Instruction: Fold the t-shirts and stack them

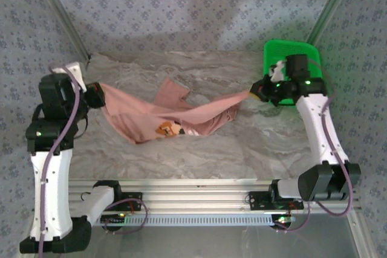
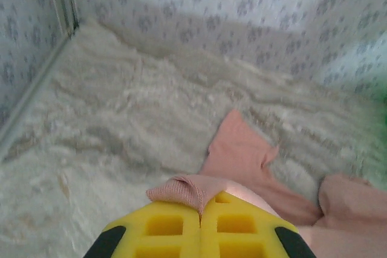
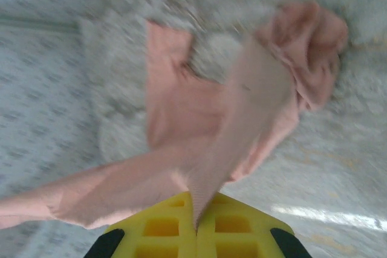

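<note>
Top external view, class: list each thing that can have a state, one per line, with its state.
salmon-pink cloth t-shirt: unfolded, held stretched by two ends, lower part sagging towards the marbled table
left end effector: shut on the t-shirt's left end
right end effector: shut on the t-shirt's right end
green plastic basket: upright at the far right; contents cannot be told

You find no readable text, label or number here. The cartoon print [image 1: 170, 129] on the salmon-pink t-shirt [image 1: 145, 116] is too small for any lettering to show.
</note>
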Tool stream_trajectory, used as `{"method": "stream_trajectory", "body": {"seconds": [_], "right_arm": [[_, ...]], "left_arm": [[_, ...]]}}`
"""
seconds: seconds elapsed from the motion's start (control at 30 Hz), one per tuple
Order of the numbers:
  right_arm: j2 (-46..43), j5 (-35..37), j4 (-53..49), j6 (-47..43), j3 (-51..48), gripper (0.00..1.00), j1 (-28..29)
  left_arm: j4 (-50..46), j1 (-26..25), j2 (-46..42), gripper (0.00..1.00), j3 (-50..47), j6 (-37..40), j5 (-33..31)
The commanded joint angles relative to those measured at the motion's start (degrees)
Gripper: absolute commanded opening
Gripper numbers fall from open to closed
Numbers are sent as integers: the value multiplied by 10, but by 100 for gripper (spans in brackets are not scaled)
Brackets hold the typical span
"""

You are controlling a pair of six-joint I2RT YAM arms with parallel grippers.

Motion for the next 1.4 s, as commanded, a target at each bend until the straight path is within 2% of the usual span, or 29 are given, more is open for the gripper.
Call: {"method": "stream_trajectory", "body": {"seconds": [0.0, 0.13, 0.23, 0.5, 0.73, 0.83, 0.97, 1.07, 1.17, 1.27, 1.3, 1.37], "right_arm": [[-18, -98, -2, 43, 67, 0, -48], [-29, -173, 81, 114, 131, 0, -111], [-30, -224, 195, 205, 155, 0, -159], [0, -277, 316, 326, 280, 0, -219], [27, -291, 358, 409, 408, 0, -243], [31, -291, 364, 428, 428, 0, -244], [27, -301, 322, 429, 414, 0, -244], [0, -307, 299, 412, 353, 0, -244], [-39, -320, 287, 395, 246, 0, -239], [-84, -312, 269, 373, 110, 0, -209], [-95, -302, 241, 344, 73, 0, -192], [-100, -259, 86, 222, 37, 0, -158]], "left_arm": [[11, 4, 28, 0, 87, 24, -16], [16, 4, 82, 0, 207, 34, -23], [22, 3, 129, 0, 309, 32, -18], [24, 3, 222, 0, 505, 16, 7], [33, 3, 240, 0, 581, 15, 19], [37, 3, 239, 0, 595, 15, 23], [33, 3, 230, 0, 587, 23, 21], [31, 3, 212, 0, 542, 29, 22], [37, 3, 181, 0, 466, 32, 21], [49, 3, 147, 0, 375, 26, 26], [56, 3, 134, 0, 338, 21, 25], [70, 3, 107, 0, 262, 8, 32]]}}
